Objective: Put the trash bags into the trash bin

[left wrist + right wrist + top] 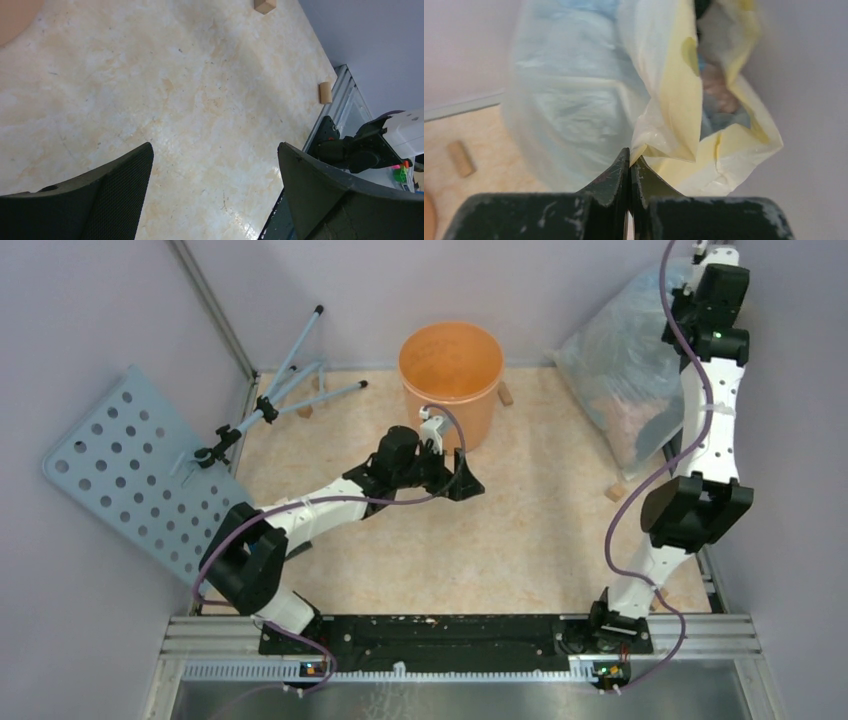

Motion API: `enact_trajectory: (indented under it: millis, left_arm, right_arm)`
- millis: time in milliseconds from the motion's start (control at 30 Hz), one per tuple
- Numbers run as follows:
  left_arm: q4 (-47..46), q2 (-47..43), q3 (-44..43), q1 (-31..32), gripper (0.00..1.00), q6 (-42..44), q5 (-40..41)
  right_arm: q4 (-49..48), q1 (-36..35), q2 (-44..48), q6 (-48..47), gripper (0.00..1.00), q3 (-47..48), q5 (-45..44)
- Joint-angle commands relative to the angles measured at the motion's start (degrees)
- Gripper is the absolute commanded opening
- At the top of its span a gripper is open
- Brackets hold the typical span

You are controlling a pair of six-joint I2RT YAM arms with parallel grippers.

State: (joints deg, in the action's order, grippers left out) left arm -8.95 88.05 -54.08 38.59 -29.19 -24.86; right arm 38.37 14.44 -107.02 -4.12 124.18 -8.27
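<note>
The right gripper (629, 159) is fully closed, tips at the yellowish lip of the big translucent stuffed plastic bag (574, 105); whether film is pinched I cannot tell. The round orange plastic bucket (478, 410) lies at its 9 o'clock, nearer the left gripper (462, 480), which is spread wide and empty. No thin glossy black plastic bag shows.

Nothing here can be read: no writing, brand, number or sign. A small green and pink piece (400, 173) just off the edge of the table (200, 100) might carry markings, but it is too small and blurred to tell.
</note>
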Motion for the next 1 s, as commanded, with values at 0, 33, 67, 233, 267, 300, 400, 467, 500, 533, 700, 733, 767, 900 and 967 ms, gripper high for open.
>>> enact_trajectory:
  millis: [0, 33, 67, 233, 267, 300, 400, 467, 500, 533, 700, 733, 767, 900, 967]
  left_arm:
    - [-2.67, -0.42, -4.19, 0.78, 0.99, 1.42, -1.45]
    - [-2.85, -0.31, -5.19, 0.84, 0.99, 1.40, -1.61]
    - [-3.02, -0.11, -6.56, 0.91, 0.99, 1.34, -1.81]
    - [-6.43, 1.80, -12.74, 1.32, 0.99, -0.14, -2.92]
    - [-7.90, 2.64, -13.97, 1.37, 0.99, -1.02, -3.21]
    - [-10.68, 3.38, -15.14, 1.32, 0.99, -2.72, -3.37]
    - [-18.66, 6.46, -18.43, 1.44, 0.99, -7.33, -3.28]
    - [-23.11, 9.34, -22.52, 1.63, 0.99, -10.10, -2.74]
    - [-24.87, 11.18, -24.45, 1.79, 0.99, -11.39, -2.26]
    - [-26.42, 13.02, -26.69, 1.96, 0.99, -12.57, -2.00]
    - [-37.17, 22.91, -34.65, 2.27, 0.99, -20.64, -1.46]
    - [-39.36, 24.30, -35.44, 2.28, 0.99, -22.15, -0.22]
    - [-41.08, 25.57, -36.14, 2.17, 0.99, -23.27, 0.51]
    - [-42.72, 29.45, -41.05, 1.54, 0.99, -24.88, 4.23]
    - [-41.79, 31.29, -43.91, 1.56, 0.98, -24.22, 5.70]
  right_arm:
    - [1.69, -5.18, 5.70, -1.19, 0.00, -0.34, 6.70]
    - [2.08, -6.20, 5.85, -1.60, 0.00, -0.42, 7.71]
    - [2.58, -7.11, 5.94, -1.86, 0.00, -0.38, 7.97]
    - [4.72, -9.86, 6.72, -1.83, 0.00, -0.83, 12.40]
    - [4.74, -9.87, 7.24, -1.70, 0.00, -1.41, 12.95]
    - [4.37, -9.87, 7.90, -1.68, 0.00, -2.64, 13.42]
    - [2.22, -9.87, 11.12, -2.44, 0.00, -7.16, 14.86]
    - [1.03, -9.87, 12.49, -2.43, 0.00, -9.22, 16.81]
    - [1.11, -9.87, 12.92, -2.18, 0.00, -9.48, 18.12]
    - [1.47, -9.87, 13.02, -1.82, 0.00, -9.56, 19.51]
    - [3.01, -9.87, 13.69, 0.14, 0.00, -9.54, 28.28]
    - [3.00, -9.87, 13.91, 0.54, 0.00, -9.75, 29.88]
    - [2.84, -9.87, 14.12, 1.00, 0.00, -9.93, 31.24]
    - [1.40, -9.87, 15.38, 3.47, 0.00, -11.64, 32.69]
    - [-0.26, -9.87, 16.49, 5.42, 0.00, -14.01, 34.39]
